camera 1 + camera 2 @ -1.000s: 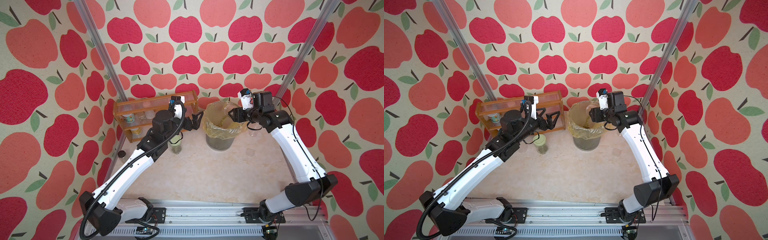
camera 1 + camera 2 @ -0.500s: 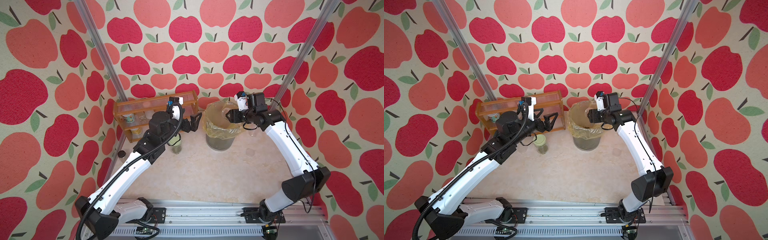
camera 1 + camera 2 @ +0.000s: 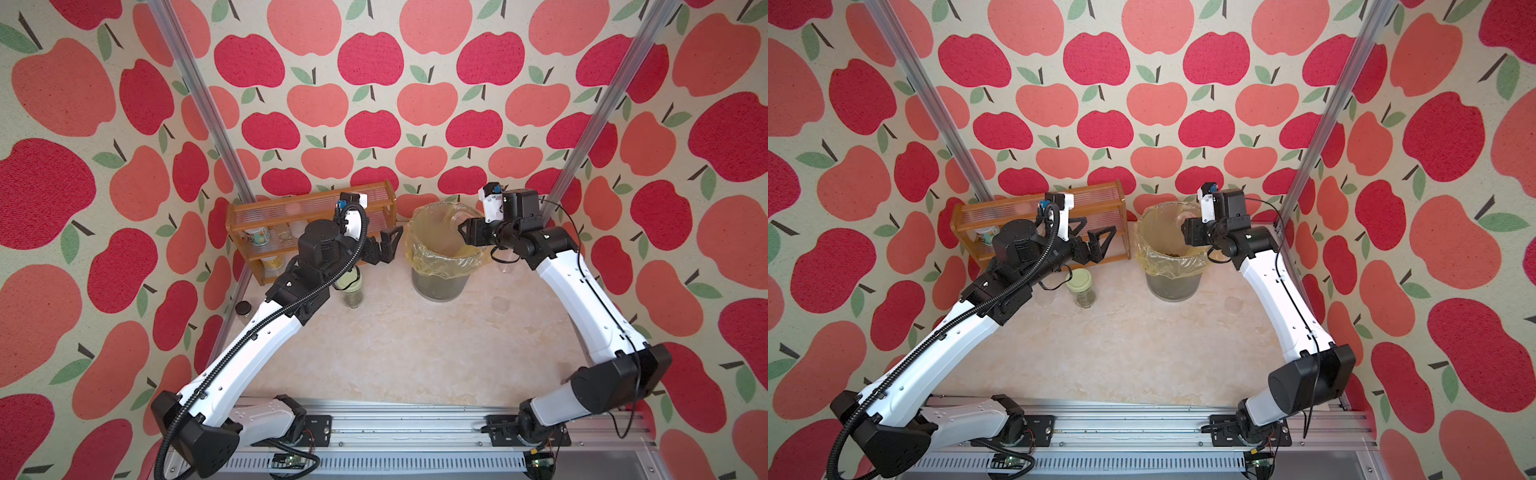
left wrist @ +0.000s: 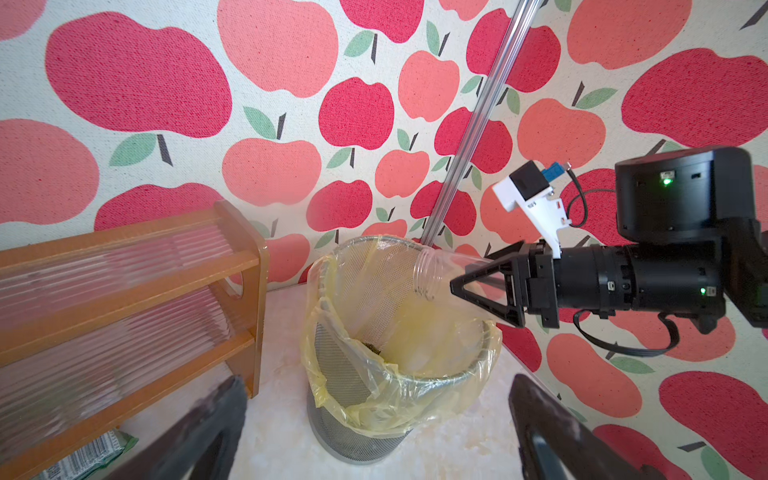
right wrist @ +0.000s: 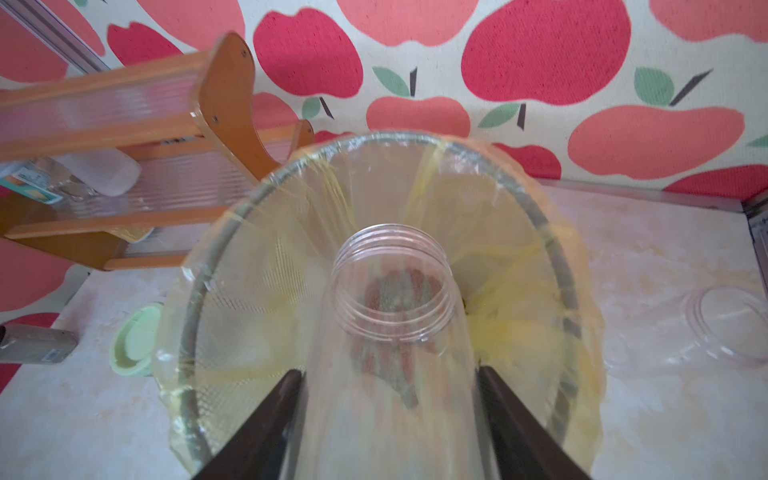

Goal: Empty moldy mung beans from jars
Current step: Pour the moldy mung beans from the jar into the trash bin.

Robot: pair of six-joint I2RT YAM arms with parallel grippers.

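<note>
**While the right gripper (image 3: 462, 230) clasps a tipped clear jar (image 3: 454, 217), the left gripper (image 3: 387, 245) hangs spread**

Where both top views look down, a pale, marbled tabletop (image 3: 395, 345) lies inside walls of woven cloth (image 3: 374, 104) printed with red and coral apples. Ribbed aluminium posts (image 3: 195, 95) rise at the back corners. A wooden rack (image 3: 291, 198) with ribbed clear shelves stands at the back. Just beside it is a round mesh bin (image 3: 440, 286) lined with a crinkled yellow bag. The left gripper hovers between rack and bin, holding nothing. Near that arm a squat green-lidded jar (image 3: 1080, 283) stands upright, with mung beans (image 3: 1086, 297) dull olive behind its glass.

From the left wrist, the clear jar lies almost level above the bin's mouth, its threaded neck pointing across the opening. The black triangular fingers of the right gripper press on its sides. A small dark patch of beans sits on the liner inside.

From the right wrist, the jar's smooth walls look empty, and through its round mouth a greenish heap shows down in the bin. A clear threaded round piece (image 5: 725, 328) lies on the table beside the bin. Whether it is a lid or a short jar, I cannot tell.
</note>
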